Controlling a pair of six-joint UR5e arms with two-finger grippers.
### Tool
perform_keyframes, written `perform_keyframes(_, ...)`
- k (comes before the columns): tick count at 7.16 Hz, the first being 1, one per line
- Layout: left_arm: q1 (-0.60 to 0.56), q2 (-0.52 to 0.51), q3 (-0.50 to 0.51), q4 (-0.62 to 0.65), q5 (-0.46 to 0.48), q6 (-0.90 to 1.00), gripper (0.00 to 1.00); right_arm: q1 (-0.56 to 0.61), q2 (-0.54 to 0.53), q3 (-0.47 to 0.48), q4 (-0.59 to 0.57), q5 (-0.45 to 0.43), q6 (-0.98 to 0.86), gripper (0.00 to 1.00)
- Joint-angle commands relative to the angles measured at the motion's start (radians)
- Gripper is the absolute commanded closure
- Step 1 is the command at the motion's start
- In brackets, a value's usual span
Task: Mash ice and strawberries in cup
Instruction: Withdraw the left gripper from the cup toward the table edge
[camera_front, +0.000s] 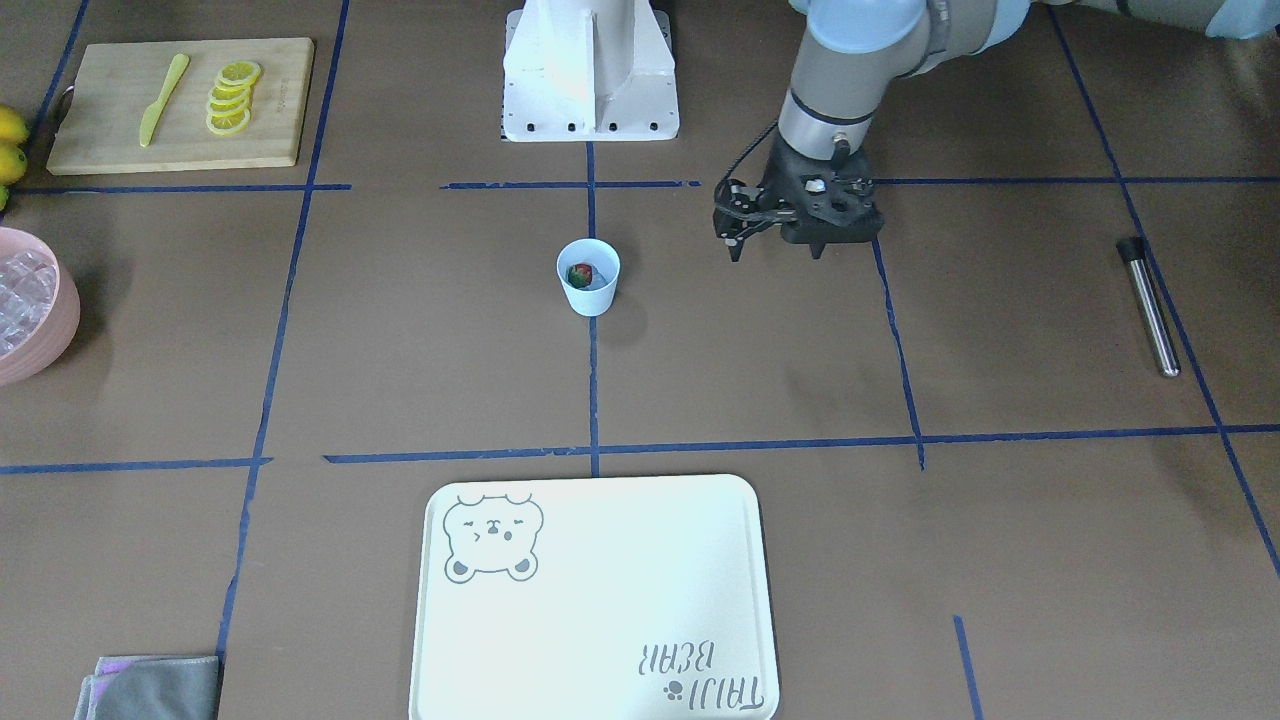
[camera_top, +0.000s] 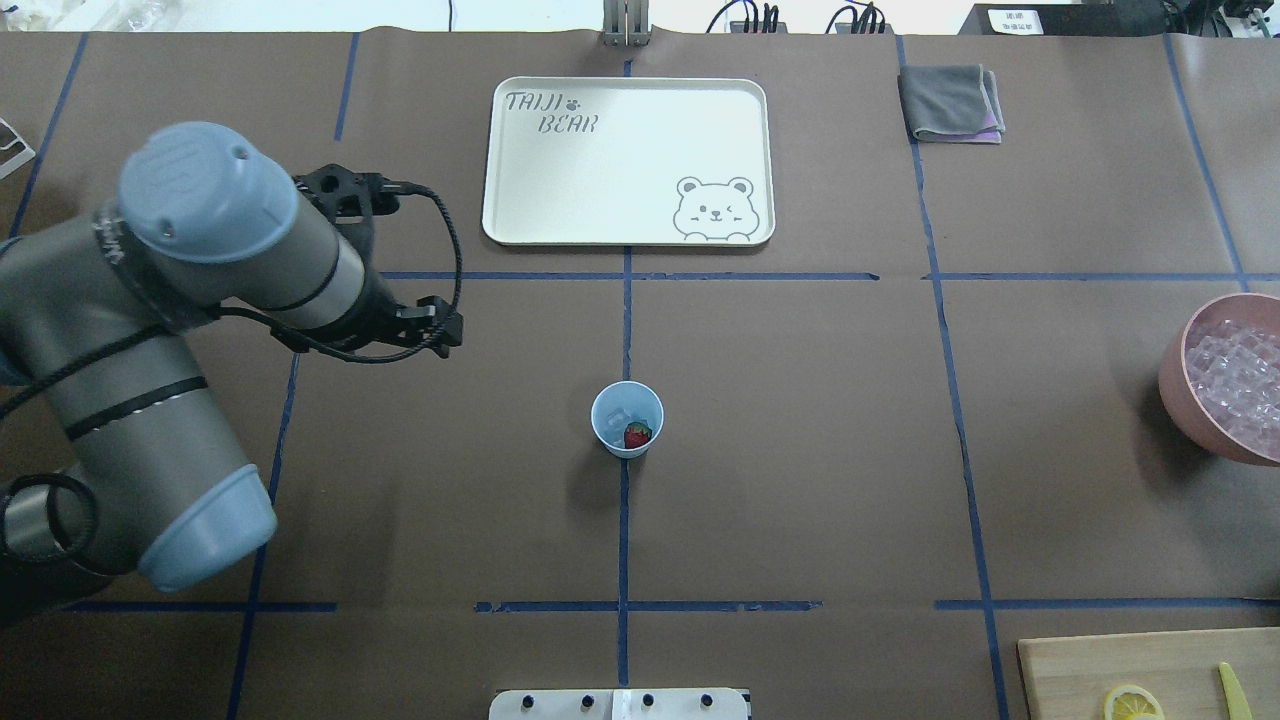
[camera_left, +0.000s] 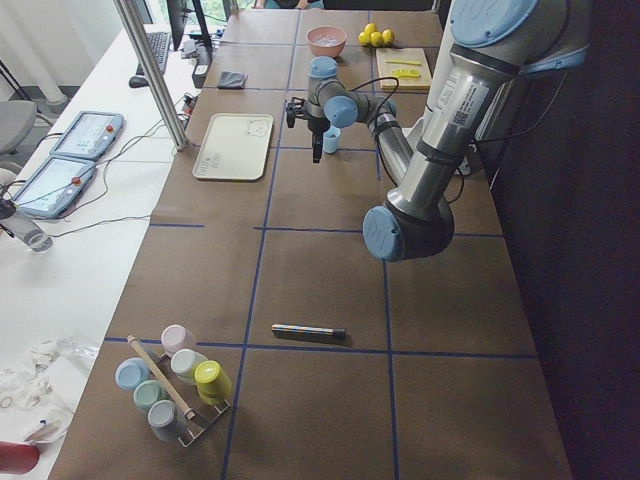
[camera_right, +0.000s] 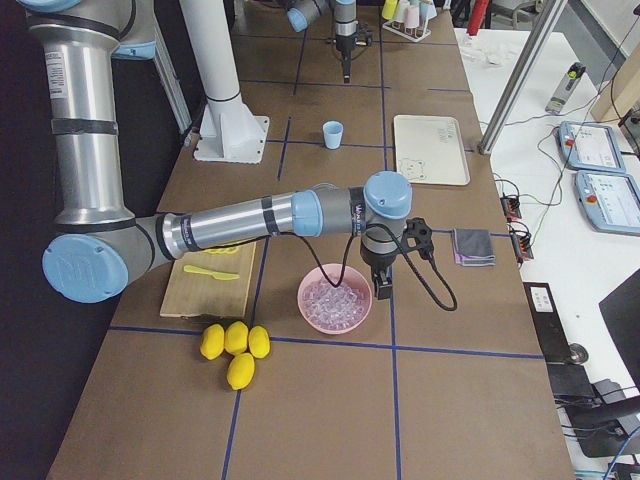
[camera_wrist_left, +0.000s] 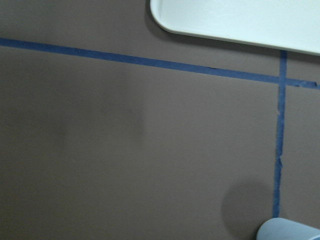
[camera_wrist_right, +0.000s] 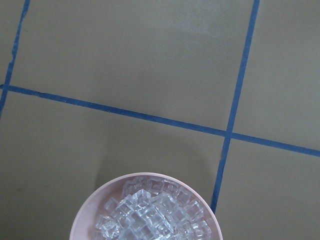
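- Desk (camera_top: 800, 450) is lying under brown paper crossed by blue tape lines, and it is carrying everything below.
- Left arm (camera_top: 150, 330) is reaching out over the desk's left half, with its wrist bending downward.
- Right arm (camera_right: 230, 225) is stretching high over the desk's right end, towards the pink bowl.
- Pale tray (camera_top: 620, 170) with a bear drawing is sitting at the far edge from the robot, in line with the cup.
- Wooden cutting board (camera_front: 100, 130) is lying near the robot's right side, carrying a row of overlapping lemon slices (camera_front: 232, 98) and a yellow knife (camera_front: 163, 98) beside them.
- Pink bowl (camera_top: 1178, 395) is standing at the right end, well apart from the cup, and is holding a heap of ice (camera_wrist_right: 150, 212).
- Grey cloth (camera_top: 950, 100) is lying folded to the right of the tray.
- Left tool (camera_front: 778, 250) is pointing down over bare desk on the robot's left of the cup, apart from it, with its fingers spread and gripping nothing.
- Right tool (camera_right: 382, 285) is hanging just beside the bowl's rim; it is wide open.
- Metal rod (camera_front: 1150, 305) is lying flat far out on the robot's left.
- Pale blue cup (camera_top: 627, 420) is standing upright at the desk's middle, on a blue line.
- Red strawberry (camera_top: 637, 435) is resting inside the cup; the pale shape next to it is possibly an ice cube, though the view is too small to be sure.
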Motion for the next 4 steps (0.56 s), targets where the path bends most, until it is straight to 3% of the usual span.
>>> perform_keyframes(1,-0.139,0.137,-0.035,-0.007,-0.101,0.21,0.0,0.013,0.0,-0.013,0.0,0.002,-0.001,0.01)
perform_keyframes(4,-0.307,0.327,-0.026,-0.04,-0.155,0.51,0.0,0.022,0.0,-0.021,0.0,0.002,0.002,0.01)
